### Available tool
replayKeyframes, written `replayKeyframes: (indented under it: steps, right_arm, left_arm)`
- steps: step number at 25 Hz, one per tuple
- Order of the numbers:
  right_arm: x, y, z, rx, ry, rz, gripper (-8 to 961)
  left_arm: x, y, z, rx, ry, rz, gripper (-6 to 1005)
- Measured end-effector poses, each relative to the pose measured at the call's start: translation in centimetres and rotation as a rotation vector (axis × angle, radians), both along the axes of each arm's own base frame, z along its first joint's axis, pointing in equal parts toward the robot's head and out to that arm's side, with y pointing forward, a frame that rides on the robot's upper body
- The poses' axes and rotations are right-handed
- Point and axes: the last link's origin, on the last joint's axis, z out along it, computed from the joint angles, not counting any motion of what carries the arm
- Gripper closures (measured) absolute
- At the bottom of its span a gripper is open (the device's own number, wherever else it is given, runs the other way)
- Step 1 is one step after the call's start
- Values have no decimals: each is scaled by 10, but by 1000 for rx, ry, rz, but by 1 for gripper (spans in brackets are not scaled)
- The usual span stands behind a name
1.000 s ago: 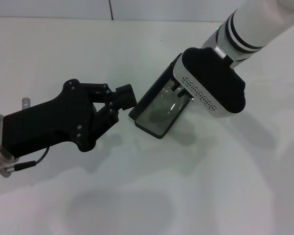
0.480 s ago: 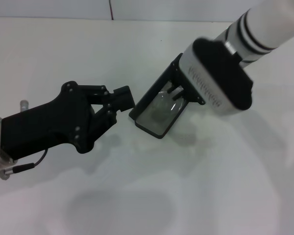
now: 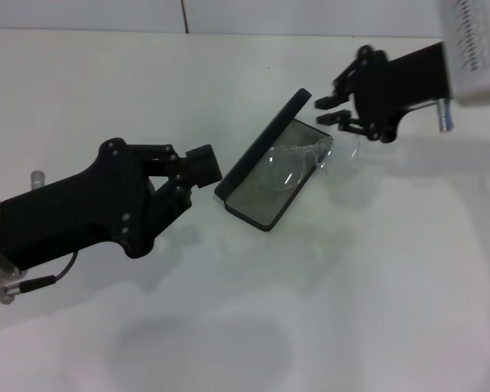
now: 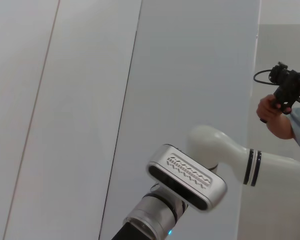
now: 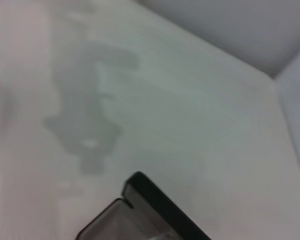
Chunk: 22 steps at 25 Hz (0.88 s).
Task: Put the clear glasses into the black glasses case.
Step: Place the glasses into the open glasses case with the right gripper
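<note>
Your right gripper is up and off to the right of the black glasses case, fingers nearly closed, fingertips pointing back toward the case. It sits just beside the far end of the clear glasses, but from the head view you can't really tell if a fingertip is touching the frame or not.

The glasses are lying in the open tray of the case, lens down on the grey lining, with one end poking out over the tray's right rim toward that gripper. The lid is standing up along the left side of the tray.

Your left gripper is on the other side, fingers close together, and they're well above the table, clear of the lid.

Everything's on the white table. The right wrist view only catches a corner of the case on the table.
</note>
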Motion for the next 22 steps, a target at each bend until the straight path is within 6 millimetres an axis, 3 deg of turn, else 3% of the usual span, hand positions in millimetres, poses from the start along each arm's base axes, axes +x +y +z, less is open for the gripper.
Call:
replayKeyframes:
  steps: [6, 12, 17, 22]
  right_arm:
    - [11, 11, 13, -9, 69, -217, 821]
    - [-33, 27, 15, -119, -45, -390, 820]
    - [-66, 32, -7, -97, -231, -374, 819]
    - [-77, 28, -32, -125, -355, -350, 818]
  left_arm:
    - [2, 0, 0, -3, 3, -11, 943]
    - [2, -3, 0, -13, -6, -21, 942]
    - [2, -7, 0, -25, -8, -37, 943]
    - [3, -8, 1, -25, -12, -46, 942]
